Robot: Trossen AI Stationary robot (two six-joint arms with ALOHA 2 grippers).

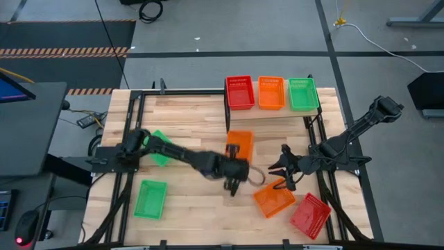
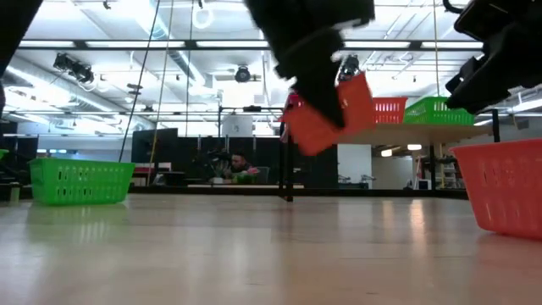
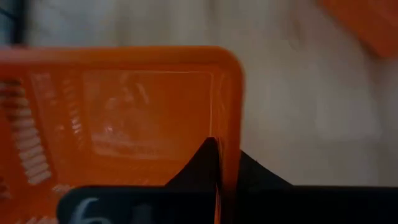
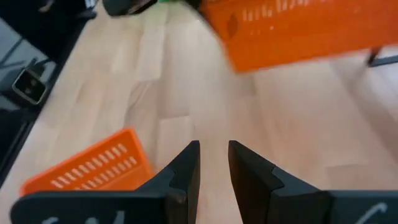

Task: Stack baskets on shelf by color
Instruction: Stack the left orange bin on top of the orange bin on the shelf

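Note:
My left gripper (image 1: 234, 173) is over the table's middle, shut on an orange basket (image 1: 240, 142) that hangs tilted in the air in the low view (image 2: 339, 114). My right gripper (image 1: 288, 170) hovers to its right with a narrow gap between its fingers (image 4: 213, 165), holding nothing, above a second orange basket (image 1: 274, 199) lying on the table. The shelf (image 1: 274, 113) at the far edge carries one red (image 1: 240, 92), one orange (image 1: 271, 92) and one green basket (image 1: 303, 94). A red basket (image 1: 310, 215) lies near right and a green one (image 1: 150, 198) near left. Another green basket (image 1: 159, 147) is partly under the left arm. My left gripper holds the orange basket by a side wall close to a corner (image 3: 230, 140), one finger inside the basket and one outside. The fingers (image 3: 208, 162) come from the left, slanting down. The basket is lifted clear of the table and tilted.
Black metal frame rails run along the table's left and right sides (image 1: 128, 139). Bare wood lies between the near green basket and the orange one on the table (image 1: 208, 208). Beyond the table a person (image 2: 240, 165) sits in the room.

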